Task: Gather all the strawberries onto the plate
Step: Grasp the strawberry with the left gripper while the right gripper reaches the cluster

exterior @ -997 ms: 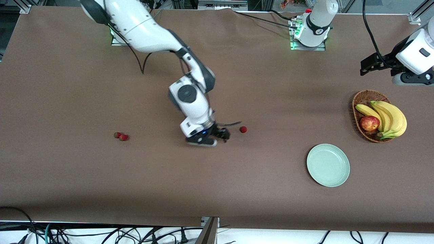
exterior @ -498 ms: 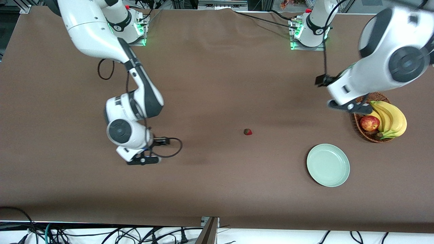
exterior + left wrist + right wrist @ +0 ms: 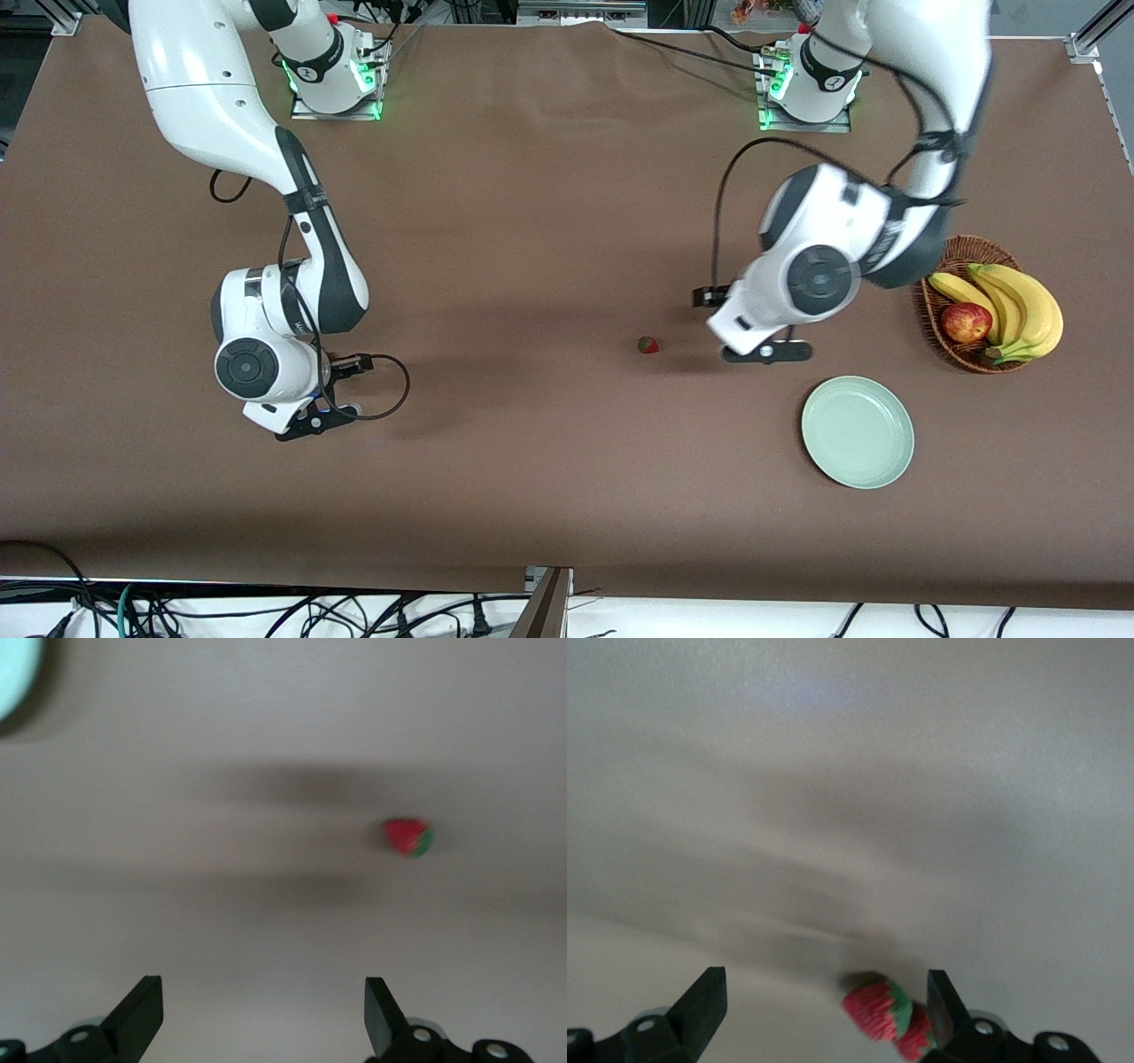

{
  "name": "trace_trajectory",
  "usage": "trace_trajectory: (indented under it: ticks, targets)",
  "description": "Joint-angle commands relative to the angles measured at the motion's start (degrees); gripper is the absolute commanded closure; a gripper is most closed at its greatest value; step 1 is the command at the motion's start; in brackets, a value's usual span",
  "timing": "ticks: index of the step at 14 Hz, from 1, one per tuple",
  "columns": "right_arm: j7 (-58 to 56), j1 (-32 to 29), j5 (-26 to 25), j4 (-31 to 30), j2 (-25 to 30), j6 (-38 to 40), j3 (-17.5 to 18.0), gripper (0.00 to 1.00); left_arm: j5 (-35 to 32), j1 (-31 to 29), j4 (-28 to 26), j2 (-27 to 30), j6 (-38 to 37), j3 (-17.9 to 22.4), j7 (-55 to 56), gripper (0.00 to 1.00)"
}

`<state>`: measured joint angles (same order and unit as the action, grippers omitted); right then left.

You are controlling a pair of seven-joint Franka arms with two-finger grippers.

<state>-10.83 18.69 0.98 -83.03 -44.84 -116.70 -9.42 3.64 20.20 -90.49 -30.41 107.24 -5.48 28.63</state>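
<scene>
One strawberry lies on the brown table near the middle; it also shows in the left wrist view. My left gripper is open and empty, high over the table between that berry and the pale mint-green plate, and its fingers are apart from the berry. Two strawberries lie touching each other close by one finger of my open right gripper. In the front view my right gripper hides them. A corner of the plate shows in the left wrist view, empty.
A brown wicker basket with bananas and a red apple stands toward the left arm's end, farther from the front camera than the plate. A cable loop hangs beside my right hand.
My right arm swung from the table's middle to over the two berries. My left arm came from the basket's end to beside the single berry, which shifted slightly early on.
</scene>
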Motion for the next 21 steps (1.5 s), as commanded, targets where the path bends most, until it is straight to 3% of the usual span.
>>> trace_trajectory:
  ticks: [1,6,10,16,17,19,20,21]
  targets:
    - [-7.79,-0.85,0.86,-7.03,3.43,-5.36,-0.07,0.00,0.59,2.38,1.19,-2.54,7.42,0.83,2.31,0.00]
    - [-16.22,-2.60,1.04,-14.52,6.43,-10.92,-0.07,0.00,-9.94,7.39,0.75,-8.52,17.65,0.83,2.83,0.00]
    - [-18.26,-3.31,1.21,-17.42,8.27,-11.09,-0.07,0.00,-10.58,8.27,-0.39,-10.98,24.67,0.83,2.92,0.00]
    - [-18.35,-3.31,1.30,-18.39,8.19,-13.64,0.37,0.00,-10.67,8.71,-2.32,-12.48,27.58,0.83,2.92,0.00]
    - [-18.44,-3.31,1.30,-18.48,8.10,-14.08,0.46,0.01,-10.58,8.71,-2.24,-12.57,27.76,0.74,2.92,0.05]
    - [-19.13,-3.31,1.30,-18.57,8.01,-14.08,0.46,0.15,-10.58,8.80,-2.41,-12.75,27.76,0.74,2.92,0.32]
    - [-19.23,-3.31,1.30,-18.57,8.01,-14.08,0.63,0.26,-10.58,8.80,-2.67,-12.75,27.76,0.74,2.92,0.46]
    - [-19.23,-3.31,1.30,-18.57,8.01,-14.08,0.72,0.36,-10.58,8.80,-2.67,-12.75,27.67,0.74,2.92,0.70]
